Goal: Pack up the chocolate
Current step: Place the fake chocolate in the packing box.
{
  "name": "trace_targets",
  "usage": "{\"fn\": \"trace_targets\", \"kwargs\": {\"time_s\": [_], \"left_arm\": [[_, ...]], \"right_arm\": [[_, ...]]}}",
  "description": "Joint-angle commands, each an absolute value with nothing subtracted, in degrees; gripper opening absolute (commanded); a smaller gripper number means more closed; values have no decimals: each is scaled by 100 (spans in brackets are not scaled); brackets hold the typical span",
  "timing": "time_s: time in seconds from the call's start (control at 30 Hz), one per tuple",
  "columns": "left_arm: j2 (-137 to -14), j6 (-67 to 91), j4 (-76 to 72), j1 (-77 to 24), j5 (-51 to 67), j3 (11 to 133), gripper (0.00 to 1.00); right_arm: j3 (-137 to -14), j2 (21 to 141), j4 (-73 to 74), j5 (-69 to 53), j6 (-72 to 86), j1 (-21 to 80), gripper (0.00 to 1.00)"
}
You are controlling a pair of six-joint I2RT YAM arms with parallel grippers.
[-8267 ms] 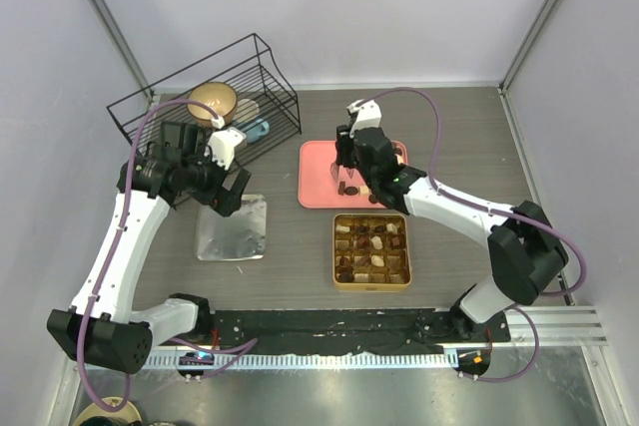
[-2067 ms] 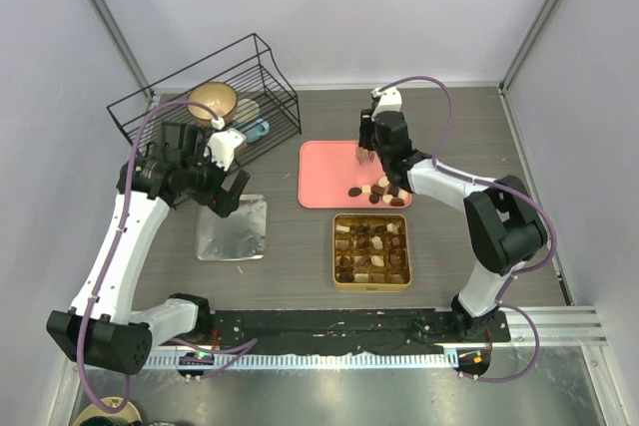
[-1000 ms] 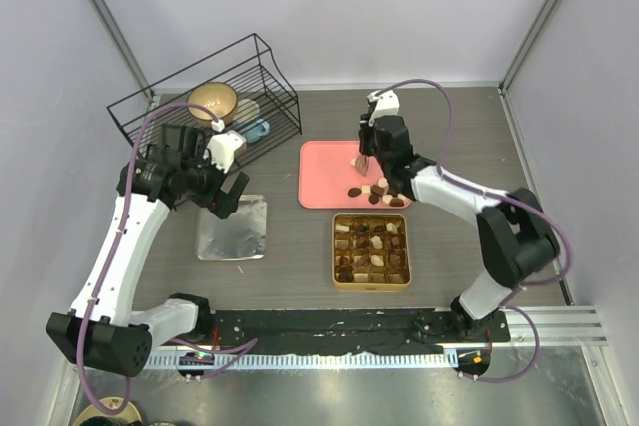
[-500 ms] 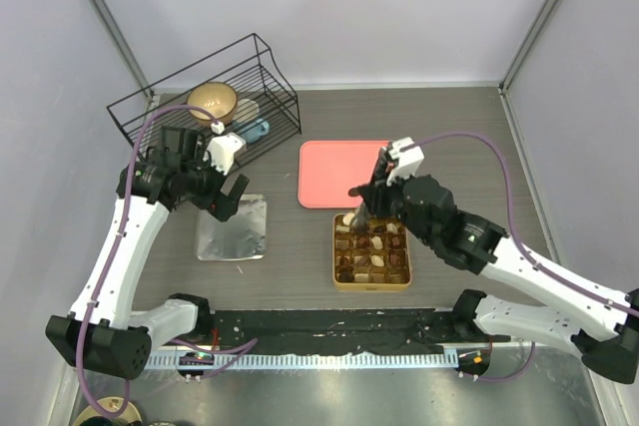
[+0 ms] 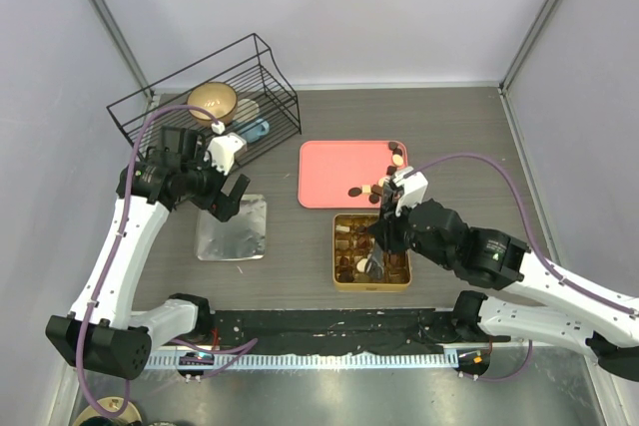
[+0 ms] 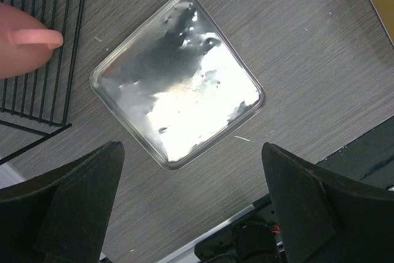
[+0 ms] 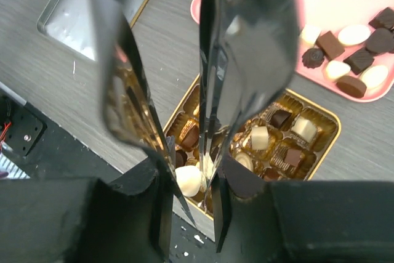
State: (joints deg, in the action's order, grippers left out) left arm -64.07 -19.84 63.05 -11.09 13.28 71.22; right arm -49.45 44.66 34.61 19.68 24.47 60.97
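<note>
Gold tin (image 5: 337,246): square and gridded, flat on the grey table (image 5: 469,137), just in front of the tray. Most cells that show hold chocolate (image 7: 282,118) in dark, light brown and cream pieces. The cells under the arm are hidden, so no count can be given

Pink tray (image 5: 334,172): flat, behind the tin, most of its surface bare. Loose chocolate lies along its right side, a cluster at the near right corner and a piece or two by the far right edge

Right gripper (image 7: 196,184): pointing down over the near half of the tin and clamped on metal tongs, whose tips are beside a cream piece (image 7: 188,178). The piece shows against the cells; whether it touches the tin cannot be told

Left gripper (image 6: 191,207): jaws spread wide with nothing between them, hanging over the lid, well apart from the tin and tray

Silver lid (image 5: 232,228): square with rounded corners, dented and reflective, lying flat on the table left of the tin and apart from it

Black wire basket (image 5: 150,112): at the far left of the table, behind the lid. It holds a tan bowl (image 5: 212,100) and a few smaller items too indistinct to name
</note>
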Motion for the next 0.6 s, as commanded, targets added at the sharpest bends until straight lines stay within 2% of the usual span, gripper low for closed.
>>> {"fn": "trace_targets", "kwargs": {"time_s": [0.0, 0.23, 0.4, 0.57], "left_arm": [[-6381, -1907, 6223, -1072, 1433, 7260, 100], [-6451, -1881, 6275, -1072, 1424, 7365, 100], [-6434, -1881, 6258, -1072, 1433, 7348, 100], [-6416, -1890, 6275, -1072, 1441, 7339, 100]], "right_arm": [[-4843, 4465, 3331, 1881, 2566, 6161, 32], [-4729, 4570, 3103, 1810, 2566, 6196, 38], [-4728, 4561, 3041, 1898, 2514, 6205, 48], [-4877, 4597, 3006, 2135, 2391, 6205, 49]]}}
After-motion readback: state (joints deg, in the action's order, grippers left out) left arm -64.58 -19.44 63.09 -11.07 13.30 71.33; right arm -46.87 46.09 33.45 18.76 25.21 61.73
